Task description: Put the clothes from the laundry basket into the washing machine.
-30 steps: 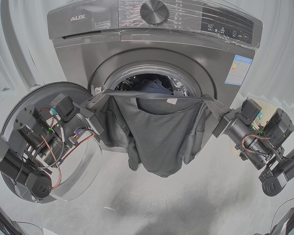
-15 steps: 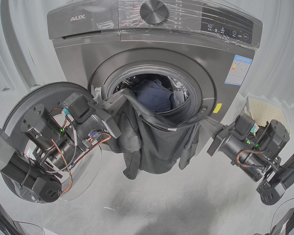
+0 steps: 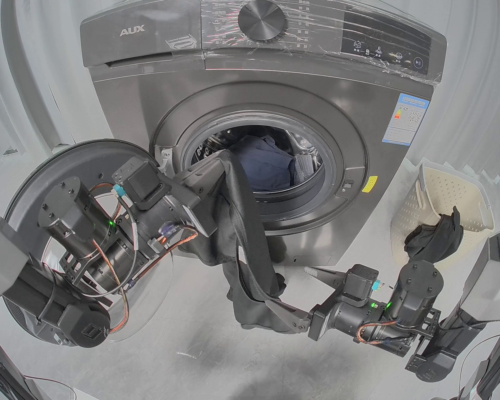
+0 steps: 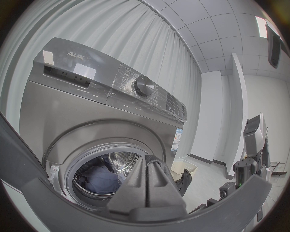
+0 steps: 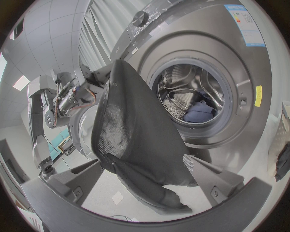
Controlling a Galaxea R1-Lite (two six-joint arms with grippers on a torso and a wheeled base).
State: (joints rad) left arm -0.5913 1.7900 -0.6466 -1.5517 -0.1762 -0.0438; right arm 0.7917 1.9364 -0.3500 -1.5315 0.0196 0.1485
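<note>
Dark shirt (image 3: 245,229) hangs from left gripper (image 3: 214,160) before blue-labelled washing machine (image 3: 135,104).

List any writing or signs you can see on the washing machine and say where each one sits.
Detergent drawer: short brand lettering, legible, not quoted here.
Control panel: icons and fine print beside the dial, too small to read.
Energy label, blue-topped: print too small to read.
Yellow sticker beside the door opening: too small to read.
All are on the washing machine front.
</note>
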